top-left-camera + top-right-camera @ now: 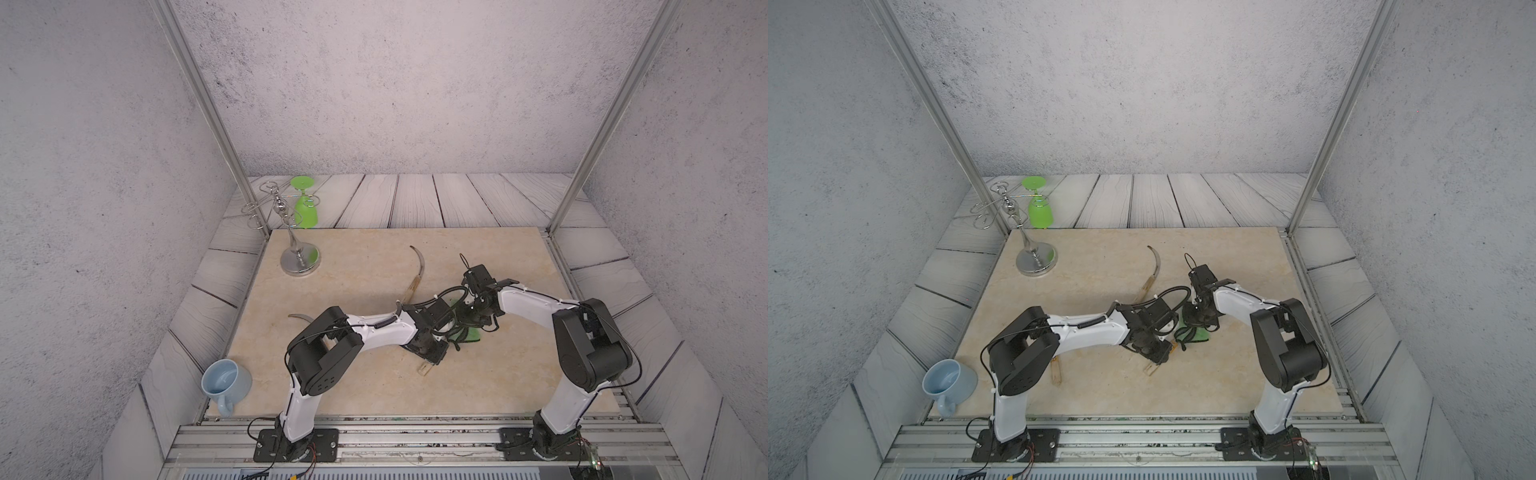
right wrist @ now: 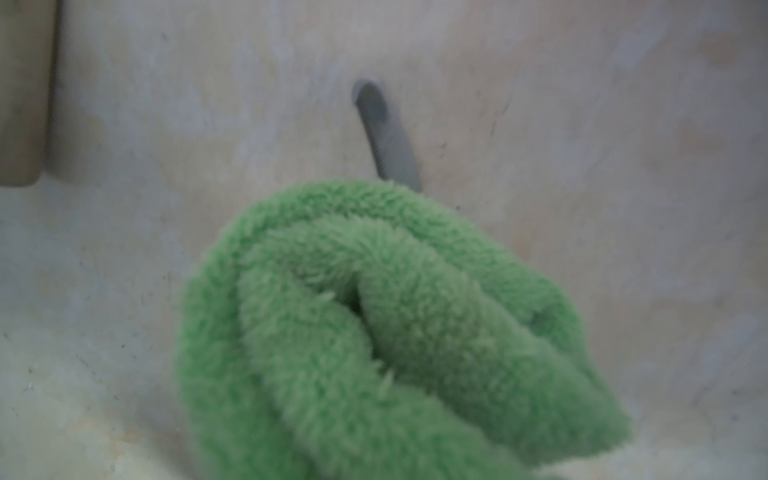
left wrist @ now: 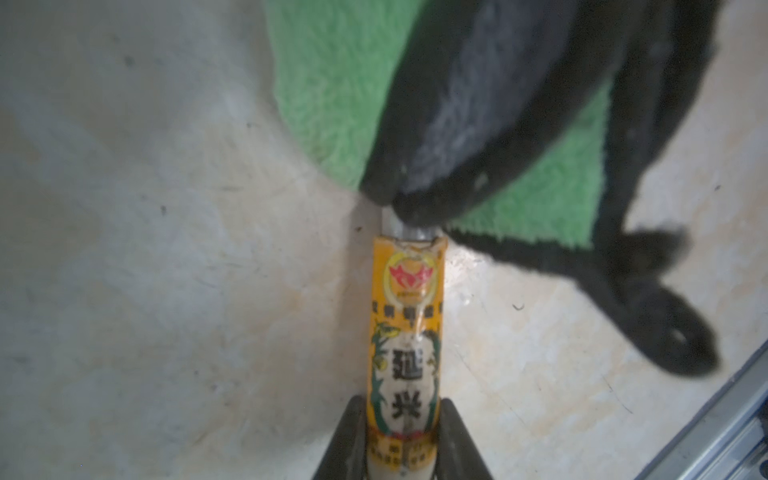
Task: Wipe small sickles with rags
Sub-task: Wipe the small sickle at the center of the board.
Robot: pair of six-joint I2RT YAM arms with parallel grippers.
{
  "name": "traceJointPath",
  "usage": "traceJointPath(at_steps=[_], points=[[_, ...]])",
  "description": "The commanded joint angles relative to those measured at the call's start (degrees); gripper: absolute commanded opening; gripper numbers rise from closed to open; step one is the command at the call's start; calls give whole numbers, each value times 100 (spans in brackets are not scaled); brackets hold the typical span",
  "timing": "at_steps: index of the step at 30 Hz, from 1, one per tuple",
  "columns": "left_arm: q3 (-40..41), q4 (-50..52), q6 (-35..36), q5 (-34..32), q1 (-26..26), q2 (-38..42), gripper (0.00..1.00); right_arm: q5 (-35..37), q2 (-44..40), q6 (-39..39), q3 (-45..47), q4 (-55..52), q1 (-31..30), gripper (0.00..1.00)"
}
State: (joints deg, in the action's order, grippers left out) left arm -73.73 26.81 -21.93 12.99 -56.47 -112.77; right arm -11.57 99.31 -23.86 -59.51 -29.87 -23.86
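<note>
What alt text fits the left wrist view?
The left tool grips a sickle by its orange-labelled handle; the grey blade runs under a green fuzzy rag with black straps, on a pale beige tabletop.

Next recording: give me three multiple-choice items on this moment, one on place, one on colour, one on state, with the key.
1. Where is the blue mug? A on the chrome rack; B near the left arm's base; C under the right arm.
2. What colour is the rag? A red; B white; C green.
3. The left claw is: A shut on a labelled sickle handle; B open over the mug; C out of view.
1 B, it sits by the near corner of the tile there; 2 C, fuzzy green in the right wrist view; 3 A, its fingers flank the label.
</note>
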Motion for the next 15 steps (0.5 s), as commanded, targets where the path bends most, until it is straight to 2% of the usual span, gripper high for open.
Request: traceJointPath(at_steps=[1,4,8,15], points=[[-48,-352,-235,-486,259,-24,0,-737,-89,-110,588,-1066,-311,27],[-11,-374,-225,-482,271,-26,0,-761,-530,-119,653,-1220,-312,27],[56,-395,-225,-449,271,21,0,-345,-1050,-85,348,-1697,-233,27],[338,-558,-356,-333,259,115,0,120,-1377,30,-713,-1974,505,27]])
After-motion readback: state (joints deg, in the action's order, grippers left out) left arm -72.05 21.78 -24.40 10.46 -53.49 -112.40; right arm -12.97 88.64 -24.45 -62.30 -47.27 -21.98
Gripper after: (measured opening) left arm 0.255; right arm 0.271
